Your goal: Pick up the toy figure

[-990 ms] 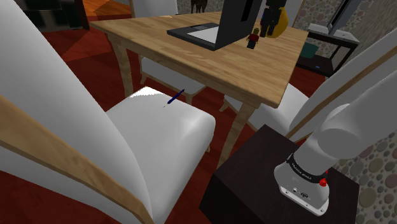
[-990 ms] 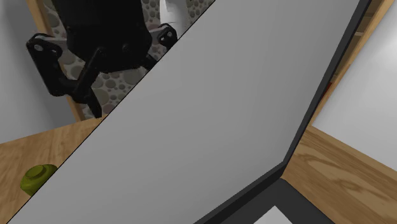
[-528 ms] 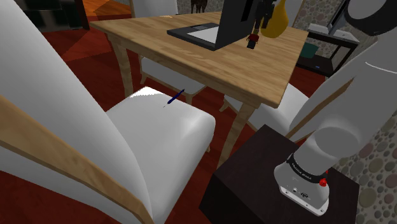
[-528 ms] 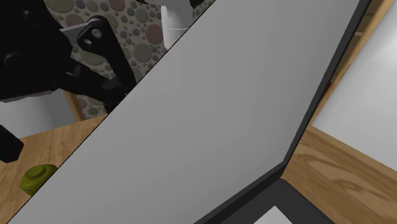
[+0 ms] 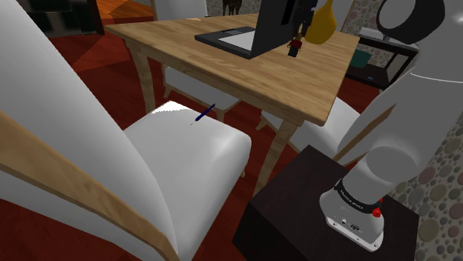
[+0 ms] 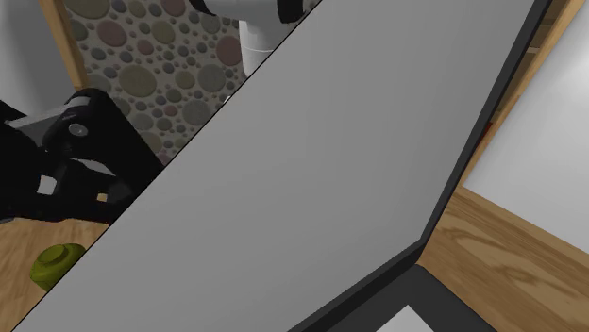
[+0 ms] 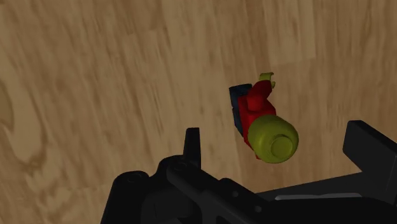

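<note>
The toy figure (image 5: pixel 295 47) has a red torso and a yellow-green head, and it stands on the wooden table (image 5: pixel 282 81) just beside the open black laptop (image 5: pixel 248 33). My gripper (image 5: pixel 300 28) hangs right above it. In the wrist view the figure (image 7: pixel 262 124) lies between my open fingers (image 7: pixel 192 143), which do not touch it. In the second exterior view my black gripper (image 6: pixel 80 179) is above the figure's head (image 6: pixel 57 262), left of the laptop's grey lid (image 6: pixel 330 160).
A yellow object (image 5: pixel 320 26) stands behind the figure. White chairs (image 5: pixel 178 156) with wooden frames crowd the table's near side; a blue pen (image 5: pixel 205 113) lies on one seat. My dark stand (image 5: pixel 312 207) is at the shoulder view's lower right.
My gripper has come down over the figure, moving lower and to the left in the second exterior view. The arm's upper links have swung. The figure has not moved.
</note>
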`<state>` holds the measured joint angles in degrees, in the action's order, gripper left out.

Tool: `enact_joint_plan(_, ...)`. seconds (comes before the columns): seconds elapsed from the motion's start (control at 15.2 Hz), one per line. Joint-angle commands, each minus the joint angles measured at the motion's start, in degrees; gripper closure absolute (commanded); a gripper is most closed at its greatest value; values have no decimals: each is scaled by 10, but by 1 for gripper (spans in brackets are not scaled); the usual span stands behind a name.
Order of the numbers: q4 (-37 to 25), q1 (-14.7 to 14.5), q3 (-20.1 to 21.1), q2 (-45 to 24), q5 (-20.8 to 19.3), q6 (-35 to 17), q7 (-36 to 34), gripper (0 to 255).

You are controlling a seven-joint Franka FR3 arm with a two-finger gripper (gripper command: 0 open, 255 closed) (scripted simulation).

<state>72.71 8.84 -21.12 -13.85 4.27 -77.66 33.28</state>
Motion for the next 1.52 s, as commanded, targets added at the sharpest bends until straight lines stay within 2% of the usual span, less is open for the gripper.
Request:
enact_joint_plan(0.0,29,-4,1,8,-3,-21,-2,0)
enact_joint_plan(0.13,36,-4,1,10,-3,-26,-3,0)
enact_joint_plan(0.2,36,-5,1,11,-4,-26,-3,255)
enact_joint_plan(0.79,35,-4,1,10,-3,-26,-2,255)
enact_joint_plan(1.45,-109,14,-2,-36,14,75,5,255)
